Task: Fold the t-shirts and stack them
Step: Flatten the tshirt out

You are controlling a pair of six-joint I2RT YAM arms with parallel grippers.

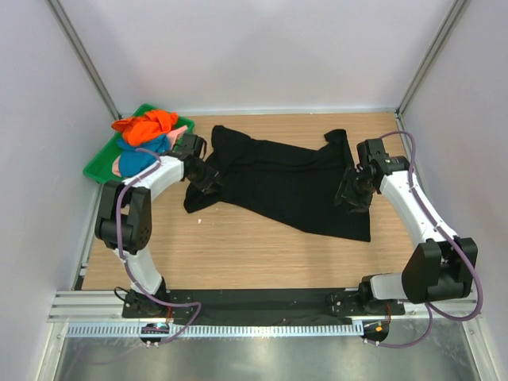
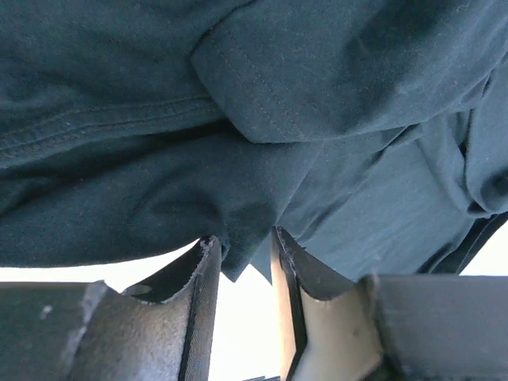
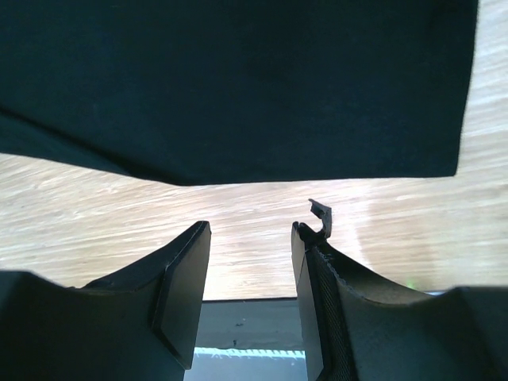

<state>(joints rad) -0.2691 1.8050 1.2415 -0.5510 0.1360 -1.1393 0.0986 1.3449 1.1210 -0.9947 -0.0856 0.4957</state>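
Inspecting the black t-shirt (image 1: 278, 186): it lies spread on the surface (image 1: 238, 262) between my arms, its long axis running from far left to near right. My left tool (image 2: 246, 248) sits at the shirt's left edge, jaws partly apart with a fold of cloth hanging between them; whether they bite, I cannot tell. My right tool (image 3: 250, 230) stands apart and empty above the right part of the shirt. I judge the left arm nearer.

The wooden table (image 1: 238, 246) bears a spread black t-shirt (image 1: 278, 182) and a green tray (image 1: 99, 163).
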